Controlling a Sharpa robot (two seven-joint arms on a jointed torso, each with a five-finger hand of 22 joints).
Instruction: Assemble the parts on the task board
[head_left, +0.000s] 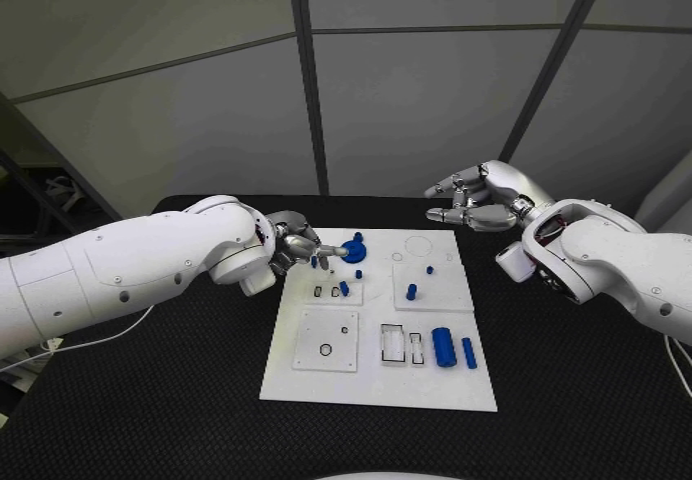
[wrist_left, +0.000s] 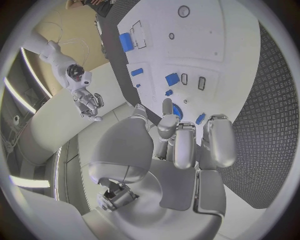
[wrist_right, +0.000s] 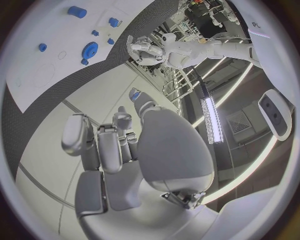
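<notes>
Your left hand (head_left: 299, 243) sits at the far left corner of the white board (head_left: 378, 385), fingers curled toward a blue gear (head_left: 353, 250). In the head view the fingertips overlap the gear's edge, but they hover above it without touching it; the hand covers part of the gear. In the left wrist view the fingers (wrist_left: 187, 142) hide most of the gear (wrist_left: 180, 111), only a blue sliver shows past them. Grip state there: not holding the gear.

Your right hand (head_left: 476, 200) hangs above the table beyond the board's far right corner, well apart from the board, fingers loosely curled and spread, holding nothing. The right wrist view shows the same hand (wrist_right: 115, 145) with gaps between its fingers and nothing in the palm.

On the board: two blue cylinders (head_left: 444, 346) lie side by side near the right edge, next to a pair of rectangular slots (head_left: 392, 343). A small blue peg (head_left: 411, 292) stands on the raised right square, another (head_left: 343, 289) on the left square beside two small slots. Tiny blue bits near the gear are too small to make out. A square plate (head_left: 326, 340) with a small ring sits near the front left. The faint circles at the far right of the board are hard to read.
</notes>
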